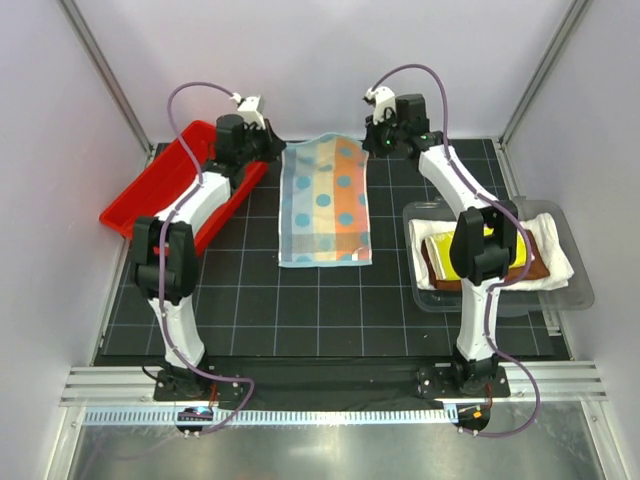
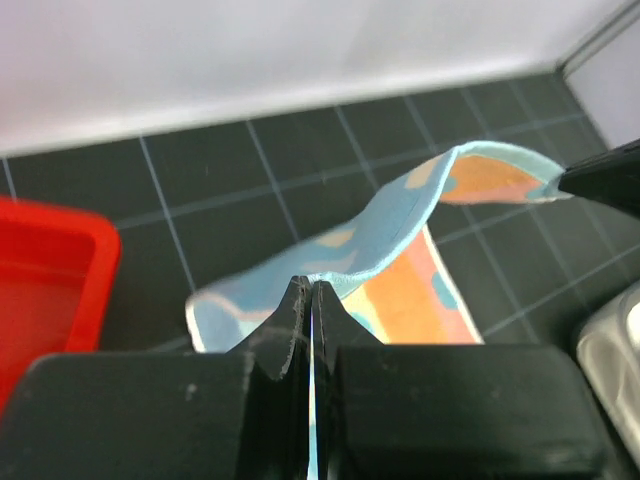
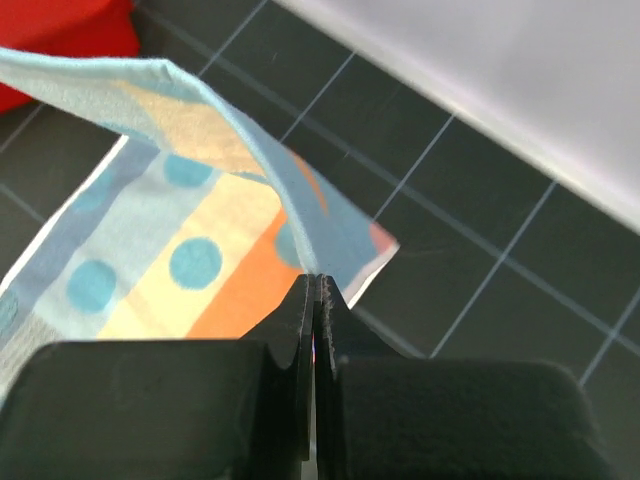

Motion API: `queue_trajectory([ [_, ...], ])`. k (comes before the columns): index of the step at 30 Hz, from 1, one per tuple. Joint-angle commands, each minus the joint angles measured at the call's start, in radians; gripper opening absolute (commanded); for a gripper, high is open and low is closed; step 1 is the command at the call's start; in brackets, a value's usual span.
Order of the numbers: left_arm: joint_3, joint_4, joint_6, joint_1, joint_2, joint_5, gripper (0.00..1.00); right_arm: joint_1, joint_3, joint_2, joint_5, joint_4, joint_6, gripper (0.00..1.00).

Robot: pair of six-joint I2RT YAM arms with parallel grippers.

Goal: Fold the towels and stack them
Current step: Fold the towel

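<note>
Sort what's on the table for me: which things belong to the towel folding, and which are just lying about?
Job: light-blue spotted towel, far corners pinched in the left fingers and right fingers.
Lying about: red tray; white towel, brown towel and yellow-green towel, piled on the right; clear bin under that pile.

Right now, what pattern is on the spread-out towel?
The towel has pastel stripes with blue dots; top view shows it best.

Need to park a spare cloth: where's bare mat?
Barest: black grid mat between the light-blue spotted towel and the arm bases. Narrow strips beside the red plastic tray and clear plastic bin lie under arms. Crowded far edge: left gripper and right gripper pinch towel corners.
</note>
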State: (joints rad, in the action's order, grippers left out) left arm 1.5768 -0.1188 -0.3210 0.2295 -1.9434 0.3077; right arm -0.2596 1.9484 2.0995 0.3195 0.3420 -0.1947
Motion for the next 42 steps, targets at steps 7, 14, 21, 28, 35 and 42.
queue_trajectory([
  [7,-0.227,0.042,0.151,-0.002,0.155,0.070,0.00,-0.043,-0.301,-0.214,-0.002,0.049,-0.035,0.01],
  [14,-0.397,0.079,0.168,0.004,0.279,0.041,0.00,-0.107,-0.462,-0.323,-0.119,0.140,-0.051,0.01],
  [21,-0.538,0.090,0.112,0.037,0.368,0.011,0.00,-0.135,-0.595,-0.424,-0.106,0.114,-0.011,0.01],
  [28,-0.612,0.091,0.040,0.073,0.403,-0.019,0.00,-0.148,-0.629,-0.464,-0.148,0.158,0.012,0.01],
  [35,-0.629,0.116,0.033,0.073,0.445,-0.090,0.00,-0.159,-0.677,-0.516,-0.145,0.152,0.043,0.01],
  [42,-0.598,0.185,0.046,0.074,0.488,-0.094,0.00,-0.170,-0.704,-0.544,-0.137,0.158,0.067,0.01],
])
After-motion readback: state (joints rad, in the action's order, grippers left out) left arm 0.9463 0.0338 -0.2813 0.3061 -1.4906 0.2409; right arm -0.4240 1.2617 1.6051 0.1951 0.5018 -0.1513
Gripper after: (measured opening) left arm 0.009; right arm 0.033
